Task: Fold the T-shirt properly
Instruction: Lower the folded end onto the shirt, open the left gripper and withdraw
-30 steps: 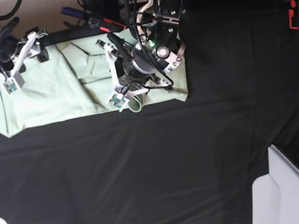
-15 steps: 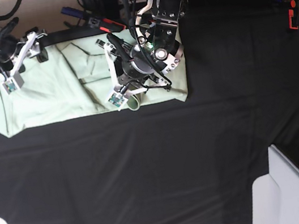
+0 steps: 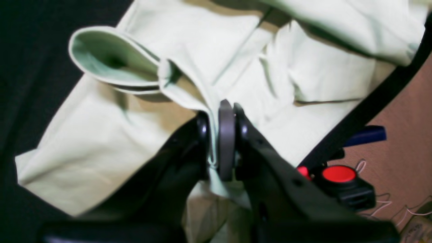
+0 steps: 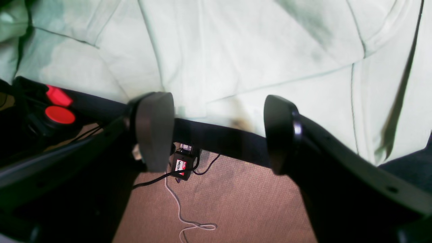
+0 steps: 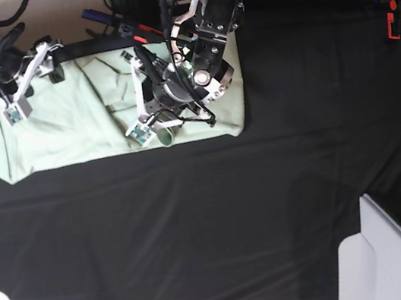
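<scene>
Mint T-shirt (image 5: 66, 130) lies at tabletop (image 5: 212, 217) far edge, partly folded, right side doubled over. Left fingers (image 3: 222, 135) pinch a shirt fold; right fingers (image 4: 216, 135) gape empty at rear hem. Final folds remain.

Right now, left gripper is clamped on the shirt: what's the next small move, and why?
Probably carry the pinched fold further across the T-shirt before letting go. The left gripper is shut on a raised ridge of cloth, with the sleeve curled open beside it. The right gripper is open, holding nothing.
</scene>
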